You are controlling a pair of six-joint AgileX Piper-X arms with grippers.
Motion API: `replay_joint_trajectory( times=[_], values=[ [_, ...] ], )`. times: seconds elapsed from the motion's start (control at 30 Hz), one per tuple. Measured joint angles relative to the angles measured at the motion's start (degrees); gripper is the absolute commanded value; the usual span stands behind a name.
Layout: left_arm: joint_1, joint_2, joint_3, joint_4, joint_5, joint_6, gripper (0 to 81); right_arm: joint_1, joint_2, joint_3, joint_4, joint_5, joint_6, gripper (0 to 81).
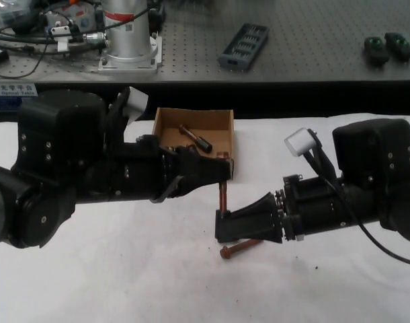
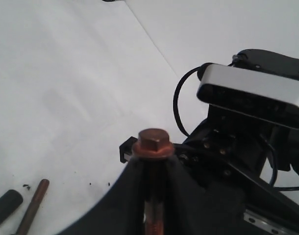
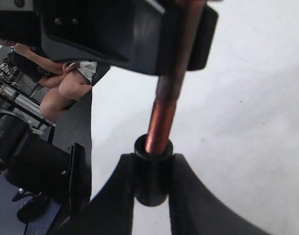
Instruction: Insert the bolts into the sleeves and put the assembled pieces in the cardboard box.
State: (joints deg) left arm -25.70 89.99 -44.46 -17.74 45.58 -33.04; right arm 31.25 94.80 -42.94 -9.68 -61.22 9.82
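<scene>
A copper bolt hangs upright, head up, with my left gripper shut on its shank. Its hex head sticks out above the fingers. The threaded tip sits in the mouth of a black sleeve. My right gripper is shut on that sleeve, directly below the left gripper. In the high view the right gripper is just in front of the cardboard box, which holds an assembled bolt and sleeve.
A loose bolt lies on the white cloth under the right gripper; it appears again beside a spare black sleeve. Beyond the cloth, a perforated bench carries a metal post base, a black tray and two dark parts.
</scene>
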Motion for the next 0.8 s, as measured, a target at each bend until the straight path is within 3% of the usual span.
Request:
replay_joint_trajectory(
  times=[0.5,0.7,0.8],
  values=[
    [0.77,0.00,0.00,0.26,4.11,0.60,0.6,-0.60,0.00,-0.66,0.32,-1.50,0.16,2.4],
    [2.33,0.00,0.00,0.33,9.23,1.82,0.4,-0.60,0.01,-1.01,0.32,-2.58,0.44,2.4],
    [2.88,0.00,-0.11,0.33,11.69,3.14,10.9,-0.47,-0.13,-1.03,0.32,-2.95,0.60,2.4]
  ],
)
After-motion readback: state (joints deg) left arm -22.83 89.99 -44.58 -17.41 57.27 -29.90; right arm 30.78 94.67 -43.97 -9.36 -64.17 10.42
